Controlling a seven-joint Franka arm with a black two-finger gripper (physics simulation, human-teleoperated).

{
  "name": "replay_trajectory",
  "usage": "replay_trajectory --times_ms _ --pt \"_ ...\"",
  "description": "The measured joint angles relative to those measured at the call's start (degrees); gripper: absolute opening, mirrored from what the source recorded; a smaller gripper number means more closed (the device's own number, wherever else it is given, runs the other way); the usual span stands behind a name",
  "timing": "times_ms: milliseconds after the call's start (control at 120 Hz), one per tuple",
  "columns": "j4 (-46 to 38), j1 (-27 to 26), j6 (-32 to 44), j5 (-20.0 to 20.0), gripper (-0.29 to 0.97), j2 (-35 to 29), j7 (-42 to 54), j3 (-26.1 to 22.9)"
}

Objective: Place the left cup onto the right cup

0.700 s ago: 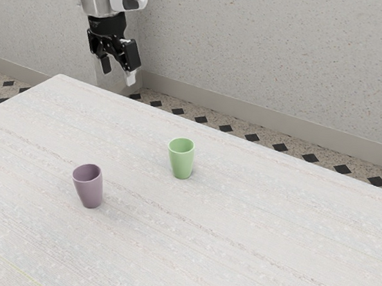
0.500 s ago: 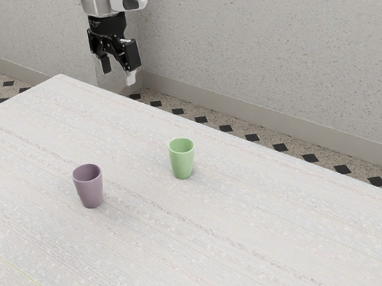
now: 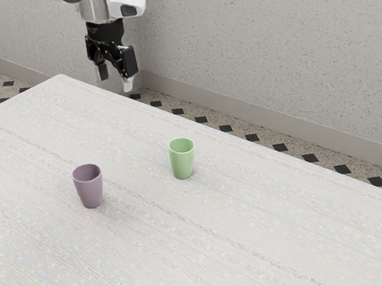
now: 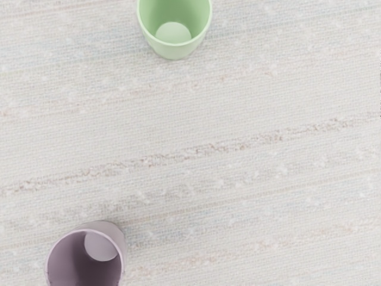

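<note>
Hovering high over the far edge of the table (image 3: 270, 236), hand (image 3: 114, 78) released, fingers spread with nothing between them. Well below the hand and clear of it: purple cup (image 3: 88, 185), standing upright on the table, long axis vertical, open mouth pointing up. Also below the hand, well apart from the purple one: green cup (image 3: 181, 158), upright too, mouth up. Neither cup touched.

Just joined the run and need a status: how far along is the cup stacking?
Nothing is done yet: the purple cup and the green cup stand upright and apart on the table. In hand: nothing; the open pincer hangs away from both. Left: grasp, lift, stack.
</note>
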Motion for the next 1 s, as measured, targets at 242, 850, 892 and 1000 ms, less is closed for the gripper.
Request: replay_trajectory --times_ms 242,850,892,1000 --pt "-8.27 0.31 0.24 -0.13 0.68 -3.29 -0.15 0.22" --pt "-23.10 0.54 12.98 6.33 0.68 -7.30 -0.69 0.24" --pt "-23.71 0.48 13.34 6.23 0.68 -7.04 -0.82 0.26" --pt "-26.04 0.45 14.88 5.60 0.68 -6.67 -1.13 0.39"
